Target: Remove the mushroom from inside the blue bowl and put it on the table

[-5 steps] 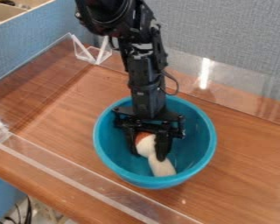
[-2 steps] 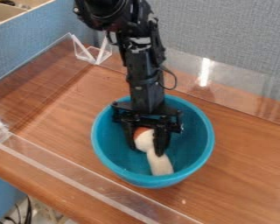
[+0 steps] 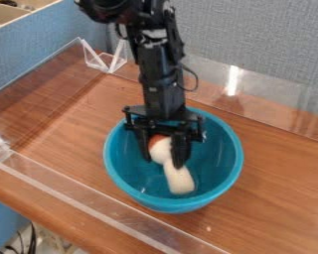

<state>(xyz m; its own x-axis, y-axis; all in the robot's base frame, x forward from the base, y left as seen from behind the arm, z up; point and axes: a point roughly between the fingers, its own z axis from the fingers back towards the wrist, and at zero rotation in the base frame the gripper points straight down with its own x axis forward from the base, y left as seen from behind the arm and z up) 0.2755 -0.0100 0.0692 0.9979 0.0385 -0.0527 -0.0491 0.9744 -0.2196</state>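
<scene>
We note a glossy, smooth plastic bowl (image 3: 175,171) under the matt black gripper (image 3: 165,151); table (image 3: 82,109) around it is satin wood-grain, walls (image 3: 69,189) clear acrylic.

light: bright, even, from overhead | glare: pale sheen on the table (image 3: 82,104) left of the blue bowl (image 3: 128,174), glints on that bowl's glossy rim | shadows: soft, faint under the bowl | sharpness: low resolution, mildly soft throughout
</scene>
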